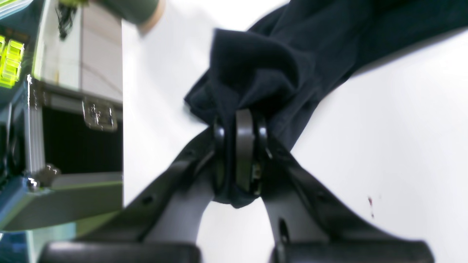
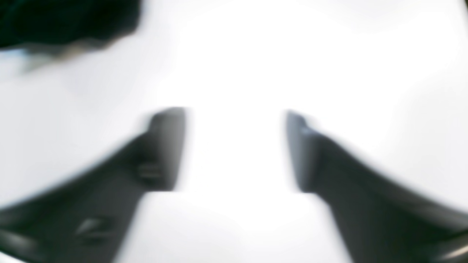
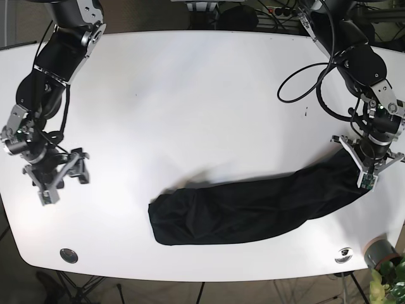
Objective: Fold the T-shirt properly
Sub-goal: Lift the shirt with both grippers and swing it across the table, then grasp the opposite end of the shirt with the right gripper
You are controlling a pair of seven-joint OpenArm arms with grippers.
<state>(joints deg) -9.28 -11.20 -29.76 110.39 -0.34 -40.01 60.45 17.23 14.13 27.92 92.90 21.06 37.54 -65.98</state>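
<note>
Left fingers (image 1: 219, 135) clamped on dark T-shirt (image 3: 253, 206); right fingers (image 2: 168, 149) spread, empty.

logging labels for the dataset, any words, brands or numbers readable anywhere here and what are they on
None can be read.
Yellow-green glowing shapes at the left edge of the left wrist view: could be digits or a sign, too blurred to read.
Dark T-shirt: no print or tag visible.
White table: no lettering, only small dark specks.
Right wrist view: too blurred to show any text.
</note>
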